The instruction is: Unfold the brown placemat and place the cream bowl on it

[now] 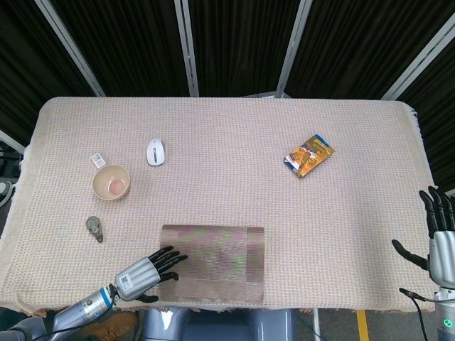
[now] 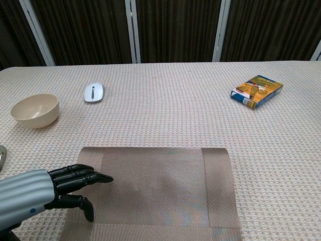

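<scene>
Right now I judge the first half of the job nearly settled: the brown placemat (image 2: 155,191) lies flat on the worktop (image 1: 234,142) near my front edge, and I can see no fold left in it from either camera, though its nearest strip runs out of the chest view. My left hand (image 2: 70,183) sits at the mat's left side, fingers stretched forward and a little apart, thumb hanging beneath, holding nothing. Whether the fingertips press the mat or float just over it I cannot tell. My right hand (image 1: 435,238) waits at the far right edge of the worktop, well apart from everything, fingers spread upward and empty.

What is left is the whole second half. The cream bowl (image 2: 35,110) stands upright on the cloth, back and to the left of the mat, well apart from it and untouched. In the head view something pinkish shows in its bottom; I cannot tell what. I reckon the left hand is the natural one to fetch it, being on that side.

Counting what I have: one placemat, one bowl, two hands. Beyond those, one white computer mouse (image 2: 94,92) behind the bowl and to its right, one orange snack packet (image 2: 257,91) far over on the right, one small white tag (image 1: 98,160) just beyond the bowl, and one small dark object (image 1: 94,228) on the cloth nearer me than the bowl, too small to name.
</scene>
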`<state>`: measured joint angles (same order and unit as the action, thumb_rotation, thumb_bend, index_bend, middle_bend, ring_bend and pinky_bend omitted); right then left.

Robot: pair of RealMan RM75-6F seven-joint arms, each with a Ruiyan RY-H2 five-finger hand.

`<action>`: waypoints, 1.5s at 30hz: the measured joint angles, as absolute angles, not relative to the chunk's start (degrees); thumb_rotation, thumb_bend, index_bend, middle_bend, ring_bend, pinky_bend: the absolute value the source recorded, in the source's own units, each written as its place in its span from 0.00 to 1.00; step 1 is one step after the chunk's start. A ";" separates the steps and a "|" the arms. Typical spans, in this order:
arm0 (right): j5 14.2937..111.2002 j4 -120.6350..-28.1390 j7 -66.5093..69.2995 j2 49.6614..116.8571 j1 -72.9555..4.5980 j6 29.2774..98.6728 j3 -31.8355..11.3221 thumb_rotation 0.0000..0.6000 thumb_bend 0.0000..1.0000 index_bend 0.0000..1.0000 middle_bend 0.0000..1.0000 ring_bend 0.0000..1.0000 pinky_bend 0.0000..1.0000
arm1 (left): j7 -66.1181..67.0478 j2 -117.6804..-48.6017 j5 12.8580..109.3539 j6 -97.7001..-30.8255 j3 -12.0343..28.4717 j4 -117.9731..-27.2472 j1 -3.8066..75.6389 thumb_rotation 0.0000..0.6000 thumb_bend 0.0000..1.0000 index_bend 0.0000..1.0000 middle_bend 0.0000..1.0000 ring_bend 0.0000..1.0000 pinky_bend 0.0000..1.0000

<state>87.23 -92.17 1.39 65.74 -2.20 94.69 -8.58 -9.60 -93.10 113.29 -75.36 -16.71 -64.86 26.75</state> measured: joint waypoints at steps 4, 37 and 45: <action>87.23 -92.10 1.39 65.75 -2.20 94.65 -8.57 1.00 0.00 0.00 0.00 0.00 0.00 | -9.58 -93.67 113.17 -75.62 -16.71 -63.87 26.70 1.00 0.01 0.34 0.00 0.00 0.00; 87.13 -92.29 1.52 65.50 -2.14 94.52 -8.54 1.00 0.00 0.00 0.00 0.00 0.00 | -6.56 -92.83 112.77 -74.57 -17.19 -67.12 28.01 1.00 0.16 0.38 0.00 0.00 0.00; 87.12 -92.36 1.49 65.44 -2.11 94.51 -8.53 1.00 0.00 0.00 0.00 0.00 0.00 | -6.23 -92.71 112.59 -74.43 -16.91 -67.79 28.30 1.00 0.17 0.38 0.00 0.00 0.00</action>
